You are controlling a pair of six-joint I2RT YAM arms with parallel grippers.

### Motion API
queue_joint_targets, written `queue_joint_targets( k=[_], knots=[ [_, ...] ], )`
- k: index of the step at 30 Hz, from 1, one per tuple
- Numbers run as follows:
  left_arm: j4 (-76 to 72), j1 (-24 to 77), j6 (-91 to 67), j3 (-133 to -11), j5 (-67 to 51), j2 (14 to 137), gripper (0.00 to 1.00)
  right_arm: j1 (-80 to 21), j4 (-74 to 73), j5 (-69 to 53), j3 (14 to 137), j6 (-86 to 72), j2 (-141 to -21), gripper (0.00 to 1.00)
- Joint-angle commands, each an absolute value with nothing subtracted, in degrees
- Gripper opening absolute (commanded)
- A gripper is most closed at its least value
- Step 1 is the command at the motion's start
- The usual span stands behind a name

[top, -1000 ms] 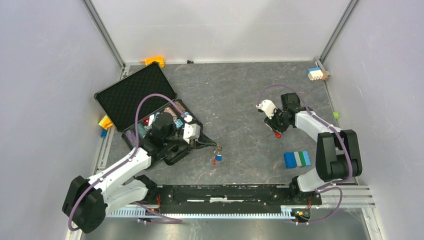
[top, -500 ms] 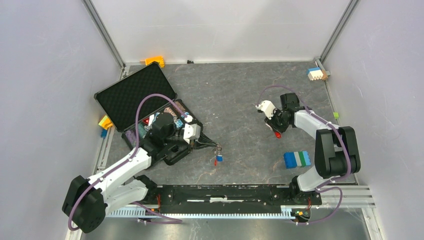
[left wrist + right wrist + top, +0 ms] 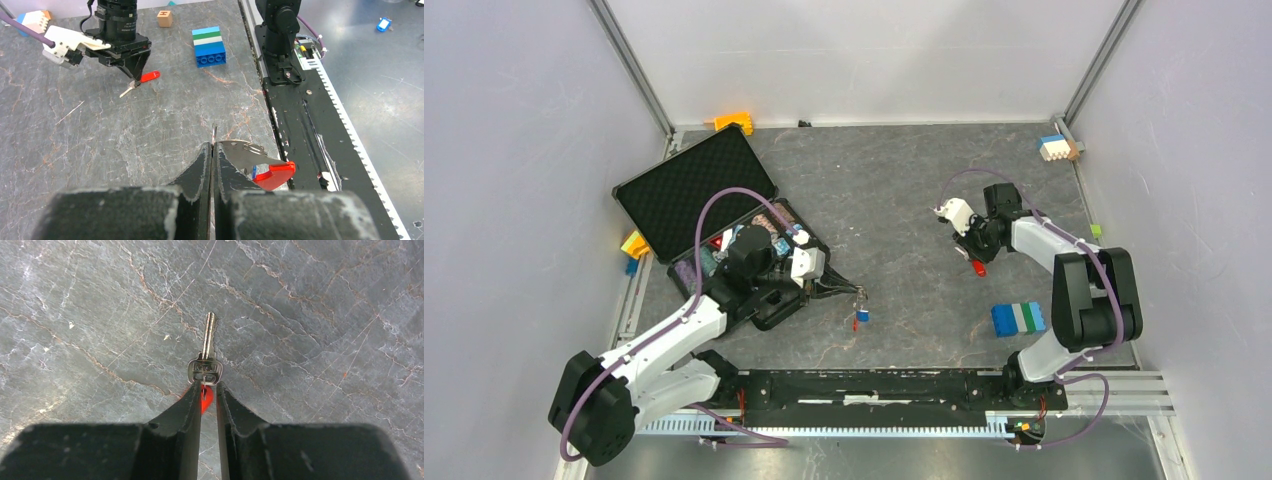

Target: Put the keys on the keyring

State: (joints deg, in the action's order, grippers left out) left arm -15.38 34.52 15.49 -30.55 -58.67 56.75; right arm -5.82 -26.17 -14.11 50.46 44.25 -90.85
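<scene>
— What is hard to see?
— The blue-headed key [image 3: 254, 171]: only a blue sliver shows behind the glossy red clip [image 3: 274, 176], just right of the left gripper [image 3: 212, 149]. That gripper is pressed together, pinching the thin metal edge of the keyring [image 3: 242, 154].
— And the right gripper [image 3: 208, 390]?
— Its fingers [image 3: 190, 410] stand narrowly apart over the plastic head of the red-headed key [image 3: 206, 360], mostly covering it. I cannot tell whether they grip it. The slim silvery blade points straight ahead on the veined grey tabletop [image 3: 325, 340].
</scene>
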Motion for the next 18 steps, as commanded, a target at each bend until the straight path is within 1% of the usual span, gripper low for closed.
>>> queue_joint_targets(
  k=[1,11,18],
  knots=[
    [-18.6,34.7,15.6,-31.4,-59.9,56.7,0.02,-5.5,-25.5,-14.9,52.4,45.1,-91.2,0.22],
    [-18.6,34.7,15.6,-31.5,-59.8,56.8,0.02,-5.4,-25.8,-14.3,52.2,45.5,-91.6,0.23],
    [-18.6,34.7,15.5,-31.5,-59.9,56.7,0.02,-5.4,-25.8,-14.2,51.9,45.9,-91.9,0.21]
  ],
)
